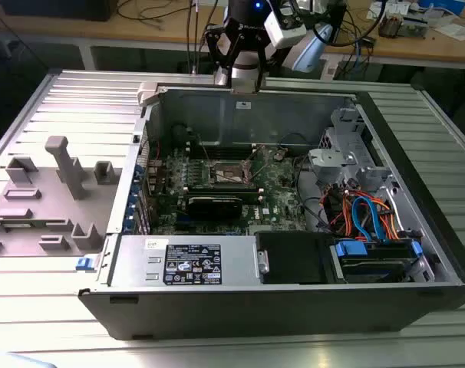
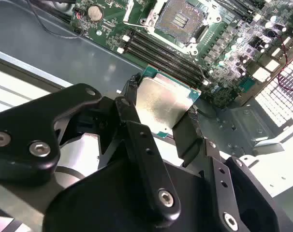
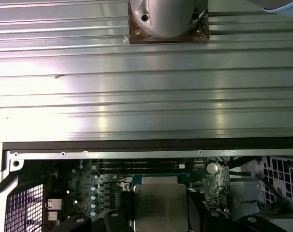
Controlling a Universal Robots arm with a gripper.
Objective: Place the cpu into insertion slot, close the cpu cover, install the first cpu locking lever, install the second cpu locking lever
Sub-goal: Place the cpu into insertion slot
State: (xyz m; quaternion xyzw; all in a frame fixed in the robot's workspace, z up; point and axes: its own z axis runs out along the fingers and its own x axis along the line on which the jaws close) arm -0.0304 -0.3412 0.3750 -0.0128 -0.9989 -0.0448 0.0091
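My gripper (image 2: 161, 113) is shut on the cpu (image 2: 163, 101), a flat square chip with a silvery top and a green edge, pinched on two opposite sides by the black fingers (image 2: 132, 104). The first wrist view shows the same cpu (image 3: 160, 205) held over the green board. In the exterior view the gripper (image 1: 244, 79) hangs above the far wall of the open computer case (image 1: 294, 115). The insertion slot (image 2: 180, 19) lies uncovered on the board, its dark centre showing inside a silvery rim. The same insertion slot (image 1: 231, 175) sits mid-board, nearer the camera than the gripper and below it.
Long memory slots (image 2: 161, 50) run between the socket and the held chip. A black card (image 1: 215, 204), a power supply (image 1: 186, 264) and a drive bay with orange and blue cables (image 1: 371, 222) fill the case. A grey fixture tray (image 1: 48, 192) lies at the exterior view's left.
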